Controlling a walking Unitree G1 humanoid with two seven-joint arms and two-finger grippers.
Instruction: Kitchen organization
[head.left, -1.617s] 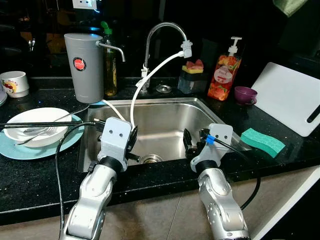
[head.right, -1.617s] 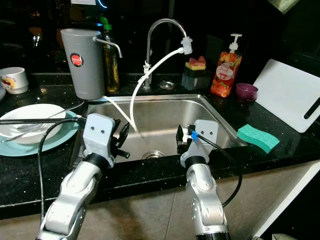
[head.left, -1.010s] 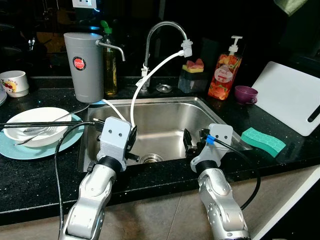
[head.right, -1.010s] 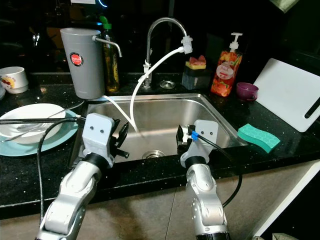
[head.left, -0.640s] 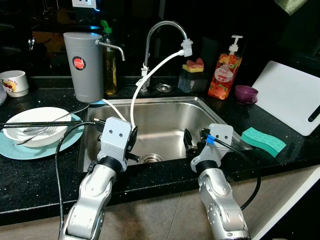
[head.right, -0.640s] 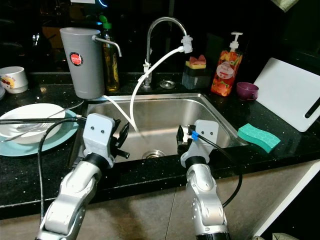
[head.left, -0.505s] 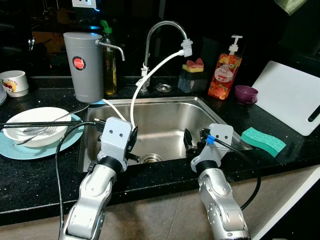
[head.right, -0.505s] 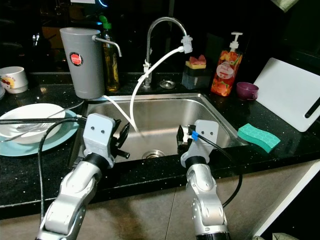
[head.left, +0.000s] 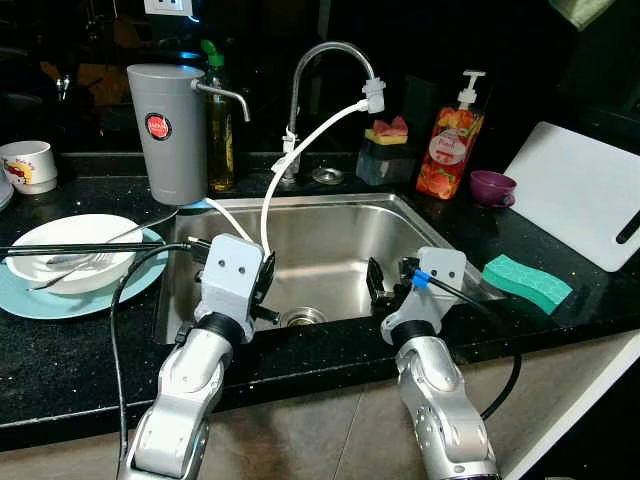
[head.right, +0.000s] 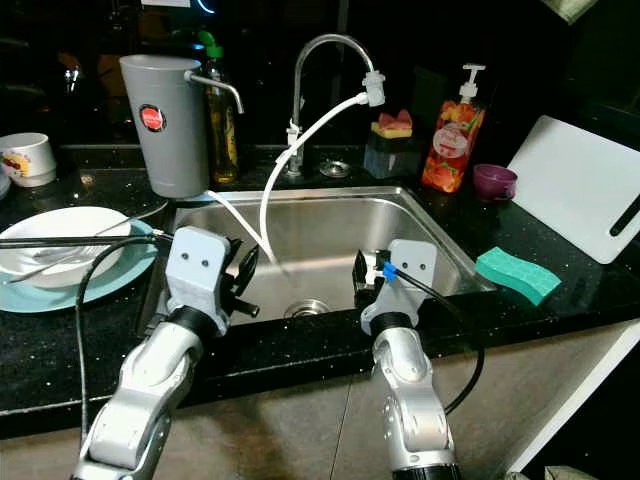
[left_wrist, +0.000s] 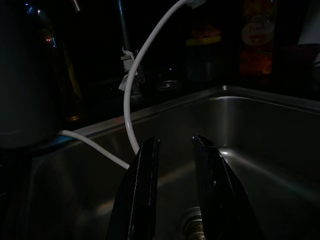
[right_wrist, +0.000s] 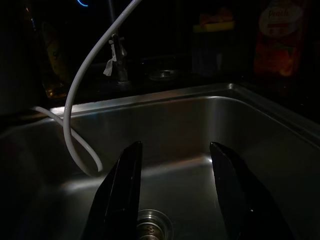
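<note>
Both arms reach over the front rim of a steel sink (head.left: 330, 235). My left gripper (head.left: 264, 287) hangs over the sink's left half, open, with nothing between its fingers (left_wrist: 141, 195). Over the right half my right gripper (head.left: 383, 285) is open wider and also empty, to the right of the drain (right_wrist: 150, 229). On the counter to the left, a white bowl with a fork (head.left: 70, 252) rests on a blue plate (head.left: 60, 300). A green sponge (head.left: 525, 282) lies on the counter to the right of the sink.
A curved tap (head.left: 325, 65) with a white hose (head.left: 300, 150) stands behind the sink. A grey dispenser (head.left: 168, 130), an oil bottle (head.left: 220, 140) and a mug (head.left: 28, 165) stand back left. A soap bottle (head.left: 445, 150), purple cup (head.left: 490, 188) and white cutting board (head.left: 580, 205) are right.
</note>
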